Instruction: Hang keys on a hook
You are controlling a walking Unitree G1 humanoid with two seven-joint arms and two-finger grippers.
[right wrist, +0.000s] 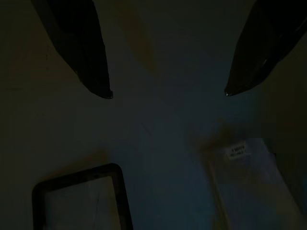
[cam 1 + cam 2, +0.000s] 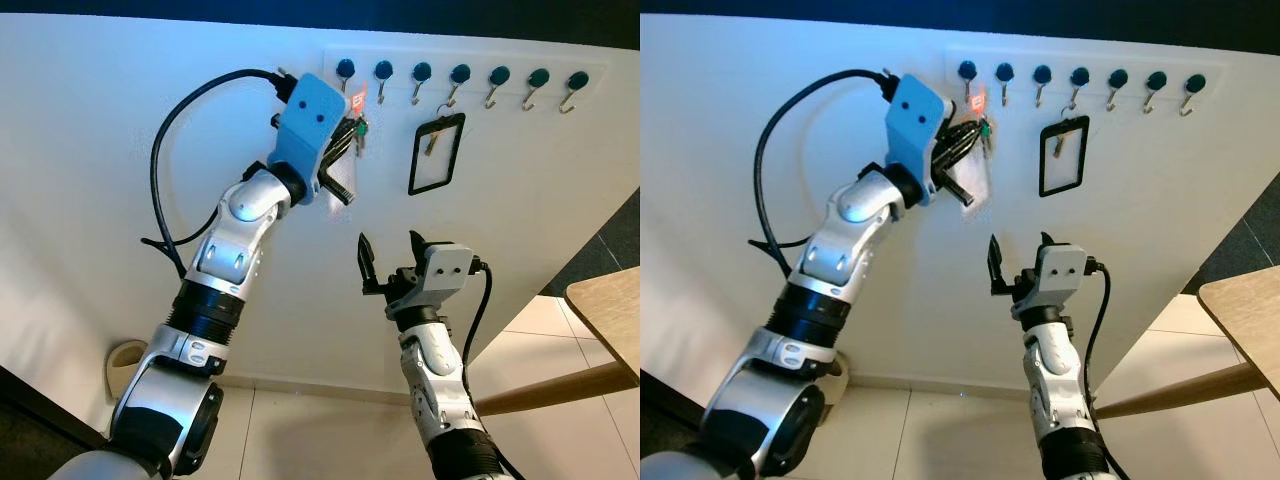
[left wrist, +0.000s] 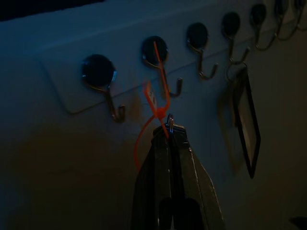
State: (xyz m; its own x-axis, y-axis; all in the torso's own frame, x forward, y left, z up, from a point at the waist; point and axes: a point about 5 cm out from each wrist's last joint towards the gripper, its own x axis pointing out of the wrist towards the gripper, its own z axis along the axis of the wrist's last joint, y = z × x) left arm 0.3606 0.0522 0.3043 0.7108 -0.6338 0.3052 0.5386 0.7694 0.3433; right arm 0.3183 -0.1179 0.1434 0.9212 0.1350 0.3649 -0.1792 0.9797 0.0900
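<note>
keys at the hook rail, left gripper pinching the ring

left gripper [image 3: 169,132] was raised to the wall [image 2: 120,150], up at the left end of the white hook rail [image 2: 610,72]. its two black fingers [image 3: 158,158] were pressed together on the small metal ring of the keys [image 2: 357,128] — pinched tight, no gap between them in the left wrist view. an orange tag loop [image 3: 154,103] ran from that ring up over the second hook [image 3: 165,72] from the rail's left end, with its strap crossing the hook's dark round cap. the first hook [image 3: 103,81] sat just beside it, bare. in the head views the keys hung bunched against the wall, just below the rail's left end, touching the gripper tips.

a black-framed badge holder [image 2: 436,152] hung from the fourth hook [image 2: 457,80], near the middle of the rail, tilted slightly. the hooks toward the rail's right end carried nothing.

right gripper [image 2: 389,257] was held lower, below the badge holder and well apart from the rail — fingers spread wide, holding nothing, tips pointing up at the wall. its wrist view was dark; a corner of the badge holder frame and a pale label [image 1: 238,149] were just made out.

a wooden table [image 2: 610,310] edge sat at the right, over a tiled floor [image 2: 320,430].
</note>
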